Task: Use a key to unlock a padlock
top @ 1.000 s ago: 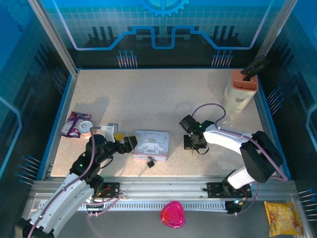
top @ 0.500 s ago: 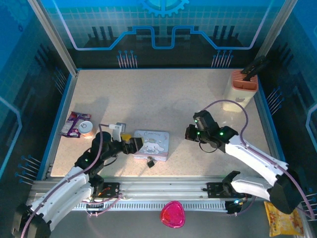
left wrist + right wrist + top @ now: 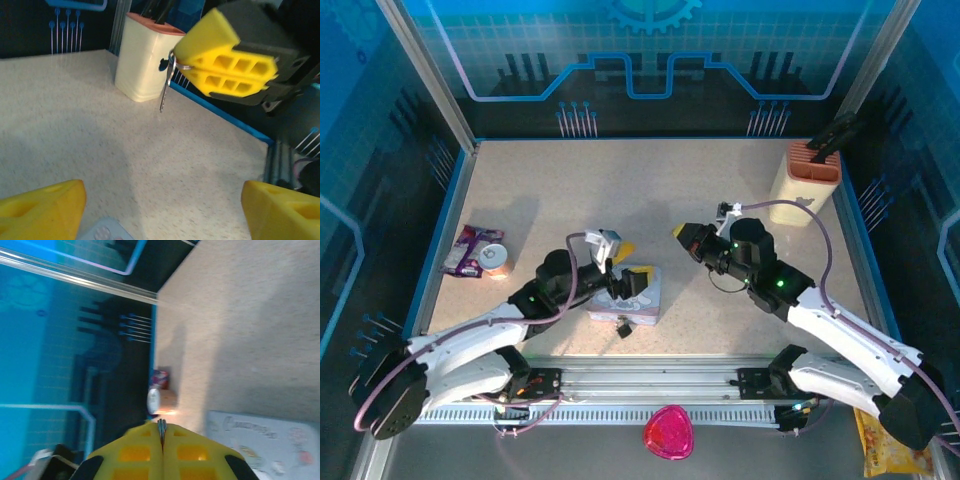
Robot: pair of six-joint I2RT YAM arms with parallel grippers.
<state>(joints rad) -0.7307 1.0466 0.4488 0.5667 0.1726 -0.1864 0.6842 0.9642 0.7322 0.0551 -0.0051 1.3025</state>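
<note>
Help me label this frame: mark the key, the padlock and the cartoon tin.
key (image 3: 165, 90), left wrist view, middle of blade.
padlock (image 3: 622, 326), top external view, dark body.
cartoon tin (image 3: 638, 308), top external view, lid's near part.

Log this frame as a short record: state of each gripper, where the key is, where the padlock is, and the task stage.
left gripper: open, over the tin
right gripper: shut on the key, off to the tin's right
key: hanging down from the right fingertips
padlock: by the tin's near edge, no gripper on it
stage: key not yet at the padlock
</note>
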